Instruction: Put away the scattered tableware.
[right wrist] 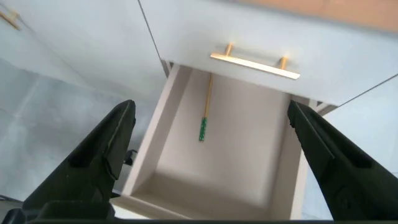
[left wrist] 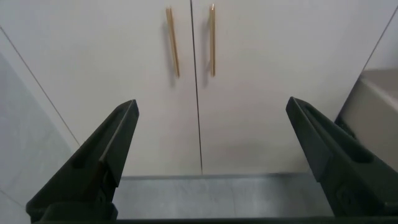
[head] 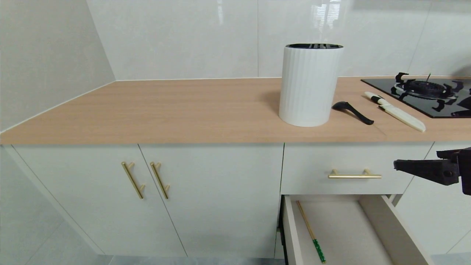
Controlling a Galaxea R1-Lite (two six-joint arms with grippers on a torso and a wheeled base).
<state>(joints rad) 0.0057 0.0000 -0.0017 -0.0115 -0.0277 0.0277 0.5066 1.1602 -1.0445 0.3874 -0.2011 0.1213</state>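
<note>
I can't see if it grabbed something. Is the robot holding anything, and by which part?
Nothing is held. The left end effector and right end effector are both open, empty.

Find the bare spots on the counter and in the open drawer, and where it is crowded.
The counter is bare from the left wall to the white holder. The open drawer is free right of the chopstick. Crowded: between holder and hob, where spoon and knife lie.

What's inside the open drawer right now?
Green-ended chopsticks lie along the open drawer's left side; the rest looks bare. Its rear is hidden under the closed drawer above.
</note>
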